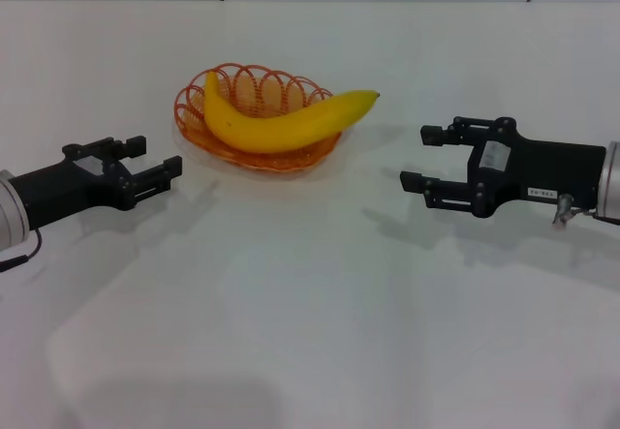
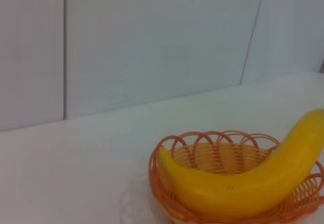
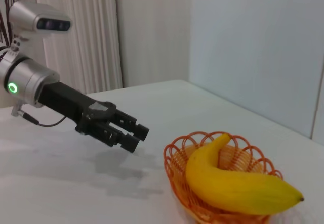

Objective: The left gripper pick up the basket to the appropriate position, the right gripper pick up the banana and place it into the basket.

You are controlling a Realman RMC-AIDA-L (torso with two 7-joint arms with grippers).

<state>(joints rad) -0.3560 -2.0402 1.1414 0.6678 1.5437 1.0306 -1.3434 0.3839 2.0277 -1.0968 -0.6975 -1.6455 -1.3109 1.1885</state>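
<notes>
2 open hands (image 1: 155, 157) (image 1: 430, 161) beside banana (image 1: 281, 125) in basket (image 1: 291, 158)

Yellow banana (image 1: 281, 125), orange looped basket (image 1: 254, 86), black grippers.

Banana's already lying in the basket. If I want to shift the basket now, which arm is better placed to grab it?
Left, probably. The left gripper is open beside the basket, just short of its near rim. The right gripper is also open but farther off, on the side where the banana overhangs the rim.
</notes>
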